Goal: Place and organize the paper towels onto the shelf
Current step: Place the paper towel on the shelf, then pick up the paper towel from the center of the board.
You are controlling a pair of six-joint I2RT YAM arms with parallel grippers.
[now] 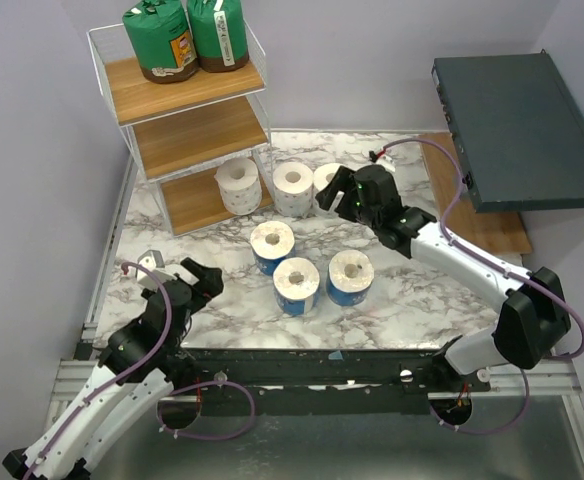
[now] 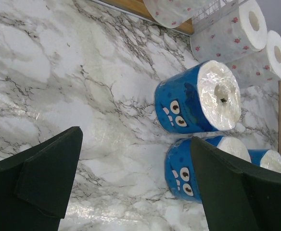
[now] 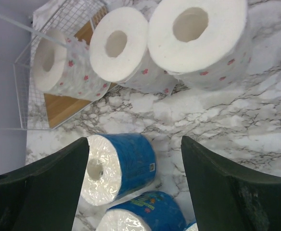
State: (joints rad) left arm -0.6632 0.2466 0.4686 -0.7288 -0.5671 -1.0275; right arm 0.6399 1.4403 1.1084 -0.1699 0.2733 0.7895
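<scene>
1. The left hand is hanging over the marble counter at the near left, with fingers spread wide and holding nothing.
2. The shelf is standing at the far left. Two green rolls are sitting on its top board, and one white roll is on the bottom board.
3. Three blue rolls are standing together mid-counter.
4. The right hand is pointing, wide and empty, at two white rolls beside the shelf.
</scene>
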